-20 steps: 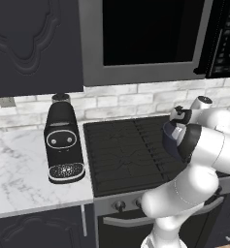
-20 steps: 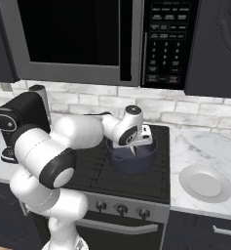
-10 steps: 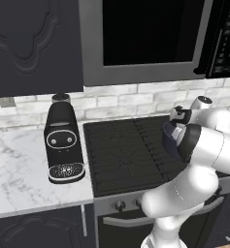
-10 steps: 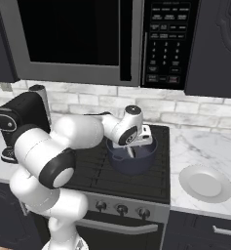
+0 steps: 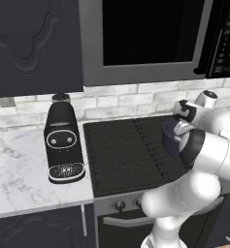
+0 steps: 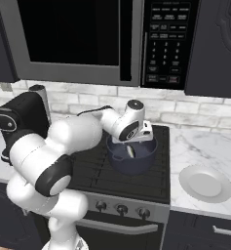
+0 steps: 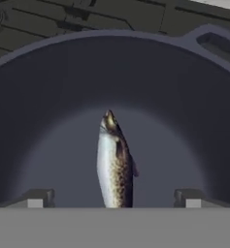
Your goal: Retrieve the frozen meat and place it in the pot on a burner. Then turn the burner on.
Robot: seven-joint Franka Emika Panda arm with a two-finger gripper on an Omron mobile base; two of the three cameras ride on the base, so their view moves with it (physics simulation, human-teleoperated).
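Observation:
The frozen meat is a silvery, speckled fish (image 7: 114,164) lying inside the deep dark blue-grey pot (image 7: 48,97), its head toward the far wall. The pot (image 6: 141,163) stands on the right rear burner of the black grated cooktop (image 6: 95,168). My gripper (image 6: 131,146) hangs just over the pot's mouth, pointing down into it. In the hand view its fingertips (image 7: 39,198) stand wide apart on either side of the fish without touching it, so the gripper (image 7: 114,198) is open. From the left base, the arm hides most of the pot (image 5: 171,135).
A black coffee machine (image 5: 63,140) stands on the marble counter left of the cooktop (image 5: 126,150). A white plate (image 6: 204,183) lies on the counter to the right. Small round knobs (image 6: 121,210) line the stove front. A microwave (image 5: 150,34) hangs above.

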